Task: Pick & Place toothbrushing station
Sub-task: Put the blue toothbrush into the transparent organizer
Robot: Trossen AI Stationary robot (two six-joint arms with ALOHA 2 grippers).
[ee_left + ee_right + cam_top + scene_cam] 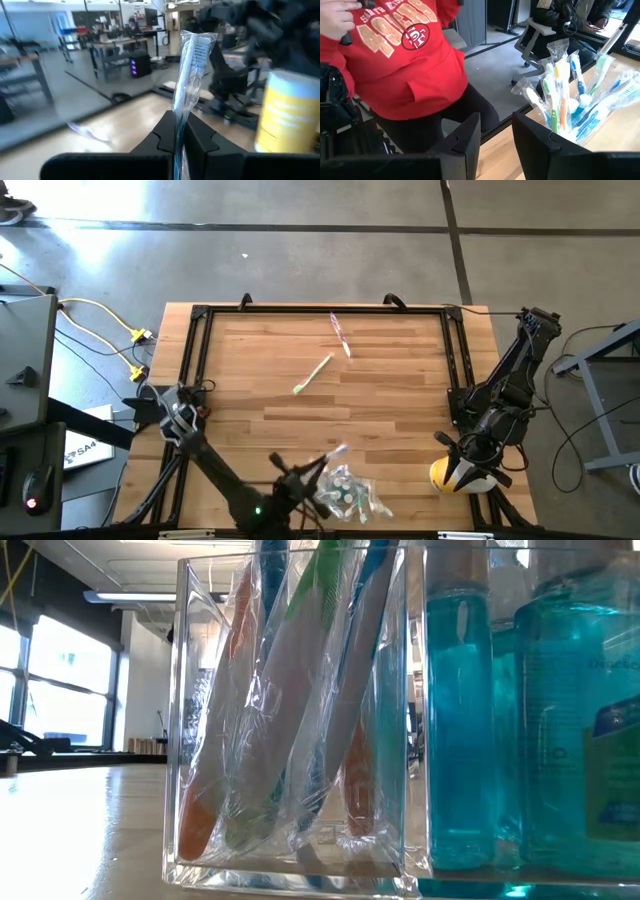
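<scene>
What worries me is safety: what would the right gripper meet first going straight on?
The person in the red printed sweatshirt beyond the wooden table's edge, probably; nothing nearer shows, depth is unclear.

You're looking level across the table top (70,830), w/ a clear square holder (190,740) right up close, filling most of the frame. Inside it, several plastic-wrapped toothbrushes (300,720) lean at a slant, handles down on the holder's floor: an orange one (200,810) toward the left wall, a green one (325,570) and a blue one (380,560) showing near the top, another orange bit (358,790) farther right. Just beside the holder on the right stand blue-green bottles (530,710), one w/ a label (612,770) you can't read. Behind, left side: bright windows (60,670) and a ceiling light strip (150,597).
</scene>
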